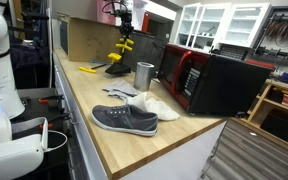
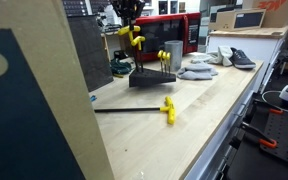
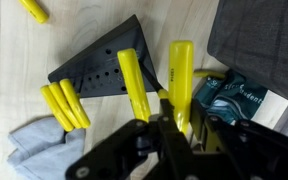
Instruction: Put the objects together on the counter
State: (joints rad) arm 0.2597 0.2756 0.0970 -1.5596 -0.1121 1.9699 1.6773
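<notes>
Nearest in an exterior view, a cardboard panel point(image 2: 34, 100) stands at the edge of the wooden worktop point(image 2: 214, 125). Just past it a yellow-handled hex key point(image 2: 167, 108) lies flat on the bare wood. Its dark shaft points toward the panel, and it sits well apart from the other pieces.

Behind it sits a black stand point(image 2: 149, 78), a sloped wedge with rows of holes in its face, as the wrist view point(image 3: 104, 65) shows. Three spare yellow handles point(image 3: 64, 105) stand upright side by side at its lower corner, their keys in its holes.

The tool point(image 2: 131, 28) hangs above the stand and is clamped on a yellow-handled piece point(image 2: 131, 40). In the wrist view the tool point(image 3: 165, 112) has its fingers pinched together. Two yellow grips point(image 3: 134, 85) splay away from between the fingers, over the stand's edge. I cannot tell whether they belong to one implement or two. A teal object point(image 3: 224, 95) lies just beside the fingers.

Next comes a metal cup point(image 2: 174, 55), upright, near the stand. A pale grey cloth point(image 2: 196, 70) lies beyond it, and a grey shoe point(image 2: 241, 58) lies past the cloth. In another exterior view the shoe point(image 1: 124, 120) rests on its sole beside the cloth point(image 1: 149, 105).

Farthest back, a black-and-red microwave point(image 1: 219, 80) stands on the worktop.
</notes>
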